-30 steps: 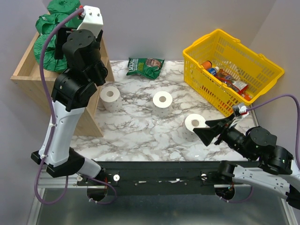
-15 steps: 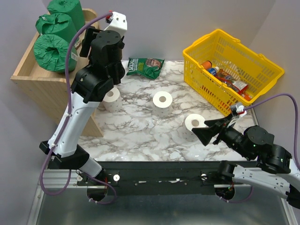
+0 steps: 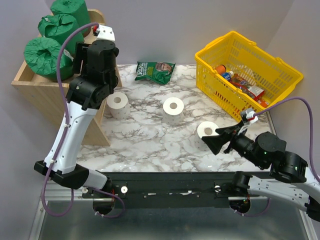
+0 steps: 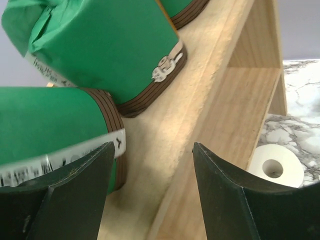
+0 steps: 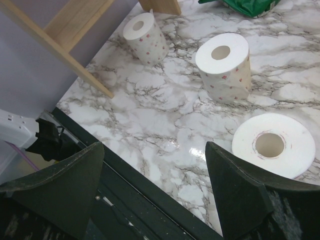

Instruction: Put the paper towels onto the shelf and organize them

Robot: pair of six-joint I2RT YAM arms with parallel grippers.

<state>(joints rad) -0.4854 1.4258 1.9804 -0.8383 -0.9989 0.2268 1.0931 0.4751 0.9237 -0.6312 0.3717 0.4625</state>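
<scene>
Three green rolls (image 3: 42,56) sit in a row in the top tray of the wooden shelf (image 3: 35,92). One is at the front, one is in the middle and one is at the back. They are close together, and I cannot tell if they touch.

The left arm reaches up over the shelf. The left tool (image 4: 150,190) hangs above the tray, just beside the front green roll. Its two fingers are spread apart and nothing is between them.

Three white rolls (image 3: 174,110) stand on end on the marble desk (image 3: 150,145), with their holes facing up. One stands just beside the side of the shelf. One is in the middle of the desk. One is near the front, close to the right arm.

The right tool (image 5: 155,190) is high over the desk, higher than that front white roll and not touching it. Its fingers are wide apart and hold nothing.

A flat green snack bag (image 3: 155,71) lies at the back of the desk. A yellow basket (image 3: 220,92) with small packs and bottles in it sits on the right.
</scene>
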